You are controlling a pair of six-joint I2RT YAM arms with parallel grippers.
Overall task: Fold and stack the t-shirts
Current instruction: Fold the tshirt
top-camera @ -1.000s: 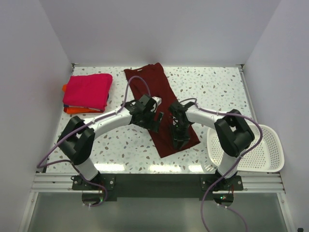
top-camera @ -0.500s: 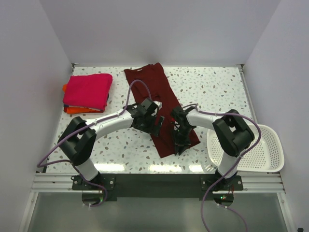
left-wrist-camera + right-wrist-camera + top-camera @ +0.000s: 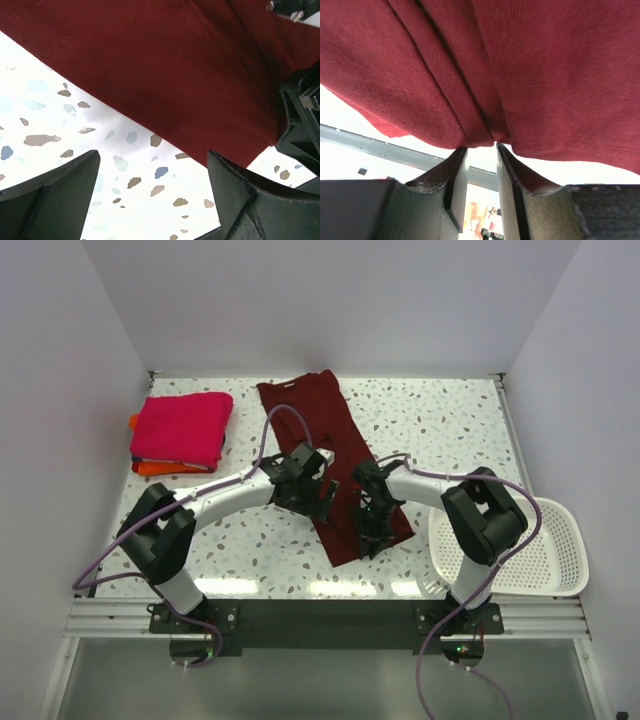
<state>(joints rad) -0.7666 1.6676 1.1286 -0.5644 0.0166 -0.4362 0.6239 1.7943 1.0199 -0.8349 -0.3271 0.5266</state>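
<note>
— If you start at the far left corner of the worktop (image 3: 440, 420), what lies there?

— A pink t-shirt (image 3: 182, 426) folded into a rectangle, lying on top of an orange t-shirt (image 3: 148, 468), of which only a rim shows.

— And toward the middle?

— The maroon t-shirt (image 3: 318, 425) lies flat as a long narrow strip. It runs from the middle of the far edge slantwise toward the near edge.

— Where is the left gripper (image 3: 325, 504)?

— Low over the strip's left margin, about halfway along it. Its wrist view shows the left gripper (image 3: 152, 170) with jaws spread wide above bare speckled surface. The maroon t-shirt (image 3: 175, 65) has its edge just ahead of the fingers (image 3: 65, 195), and nothing is between them.

— And the right gripper (image 3: 372, 535)?

— Down on the strip's near end. Close up, the right gripper (image 3: 481, 147) has its jaws drawn almost together at the hem of the maroon t-shirt (image 3: 545, 75), and creases run toward the tips.

— Anything further right?

— A white slotted basket (image 3: 560, 540) at the near right corner, apart from the cloth.
</note>
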